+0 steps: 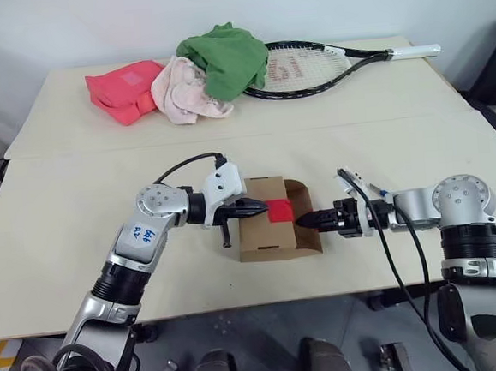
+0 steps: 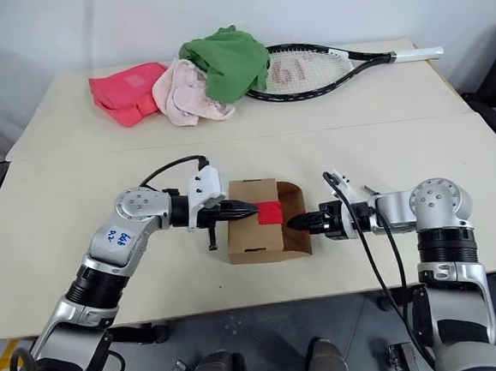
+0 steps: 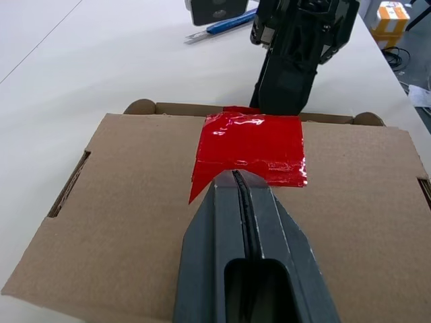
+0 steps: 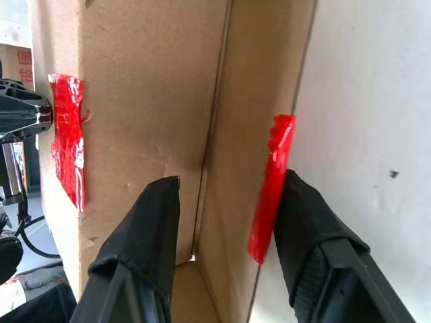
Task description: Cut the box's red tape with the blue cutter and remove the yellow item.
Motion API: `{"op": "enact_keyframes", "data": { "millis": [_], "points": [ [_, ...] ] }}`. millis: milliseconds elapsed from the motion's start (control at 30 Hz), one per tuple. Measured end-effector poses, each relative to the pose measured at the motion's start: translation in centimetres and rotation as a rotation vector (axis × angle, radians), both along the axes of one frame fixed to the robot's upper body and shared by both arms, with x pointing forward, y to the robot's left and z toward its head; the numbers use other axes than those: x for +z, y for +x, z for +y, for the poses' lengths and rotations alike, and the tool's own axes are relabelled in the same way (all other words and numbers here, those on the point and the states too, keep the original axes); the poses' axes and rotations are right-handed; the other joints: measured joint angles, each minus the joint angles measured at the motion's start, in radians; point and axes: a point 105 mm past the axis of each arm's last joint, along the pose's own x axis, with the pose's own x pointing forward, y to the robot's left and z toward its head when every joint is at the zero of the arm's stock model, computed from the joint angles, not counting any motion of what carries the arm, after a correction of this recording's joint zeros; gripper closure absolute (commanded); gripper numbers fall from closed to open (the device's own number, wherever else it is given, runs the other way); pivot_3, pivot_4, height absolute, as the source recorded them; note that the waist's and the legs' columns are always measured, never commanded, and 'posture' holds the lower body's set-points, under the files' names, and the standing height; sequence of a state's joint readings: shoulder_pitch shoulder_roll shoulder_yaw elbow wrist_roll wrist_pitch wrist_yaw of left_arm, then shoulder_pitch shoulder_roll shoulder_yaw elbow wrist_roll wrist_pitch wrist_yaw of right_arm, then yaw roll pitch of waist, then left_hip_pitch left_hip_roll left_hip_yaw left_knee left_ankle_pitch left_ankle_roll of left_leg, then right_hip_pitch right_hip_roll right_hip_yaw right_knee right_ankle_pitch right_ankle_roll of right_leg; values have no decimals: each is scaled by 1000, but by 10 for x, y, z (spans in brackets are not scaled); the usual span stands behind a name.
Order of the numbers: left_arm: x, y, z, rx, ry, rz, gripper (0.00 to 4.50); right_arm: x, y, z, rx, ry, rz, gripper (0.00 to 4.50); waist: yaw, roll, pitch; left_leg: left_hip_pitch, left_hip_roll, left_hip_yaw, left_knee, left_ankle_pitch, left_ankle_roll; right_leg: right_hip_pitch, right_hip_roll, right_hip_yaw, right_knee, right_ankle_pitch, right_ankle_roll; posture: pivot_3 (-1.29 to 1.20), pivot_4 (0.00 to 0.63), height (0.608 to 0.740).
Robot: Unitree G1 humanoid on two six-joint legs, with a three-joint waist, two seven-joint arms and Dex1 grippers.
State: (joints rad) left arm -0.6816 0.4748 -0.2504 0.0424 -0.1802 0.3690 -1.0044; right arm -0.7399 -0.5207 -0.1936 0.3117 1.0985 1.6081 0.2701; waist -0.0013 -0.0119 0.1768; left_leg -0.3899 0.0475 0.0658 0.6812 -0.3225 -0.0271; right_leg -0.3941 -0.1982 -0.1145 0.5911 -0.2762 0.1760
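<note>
The brown box lies in the middle of the table, its right end flap swung open. The red tape is stuck on its top face, and a torn strip of it clings to the open flap's edge. My left gripper is shut, its tips resting on the top face at the tape's edge. My right gripper is open at the box's right end. One finger reaches into the opening and the other finger lies against the flap's outer side. The blue cutter lies on the table beyond the right gripper. The yellow item is hidden.
At the back of the table lie a tennis racket, a green cloth, a pale pink cloth and a red cloth. A seam runs across between the two tabletops.
</note>
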Motion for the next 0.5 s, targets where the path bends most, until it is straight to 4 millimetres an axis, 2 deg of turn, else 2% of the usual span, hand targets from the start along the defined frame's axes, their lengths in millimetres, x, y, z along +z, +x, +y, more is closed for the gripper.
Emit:
{"op": "enact_keyframes", "data": {
  "millis": [33,167,300,500],
  "points": [
    [0,0,0,0,0,0,4500,-1,0,0,-1,-6,1,2986,0,0,0,0,0,0,0,0,0,0,0,0,0,0,0,0,150,740],
    [0,0,3,5,6,-4,4500,-3,0,1,-3,-27,7,4402,0,0,0,0,0,0,0,0,0,0,0,0,0,0,0,0,150,740],
    [1,-1,9,17,14,-16,4500,3,1,3,10,-20,-7,4457,-1,0,0,0,0,0,0,0,0,0,0,0,0,0,0,0,150,740],
    [3,2,26,75,15,-30,4500,20,5,-8,-2,-51,-54,4457,9,1,1,-1,0,0,0,0,0,0,0,0,-1,0,0,0,150,740]
  ]
}}
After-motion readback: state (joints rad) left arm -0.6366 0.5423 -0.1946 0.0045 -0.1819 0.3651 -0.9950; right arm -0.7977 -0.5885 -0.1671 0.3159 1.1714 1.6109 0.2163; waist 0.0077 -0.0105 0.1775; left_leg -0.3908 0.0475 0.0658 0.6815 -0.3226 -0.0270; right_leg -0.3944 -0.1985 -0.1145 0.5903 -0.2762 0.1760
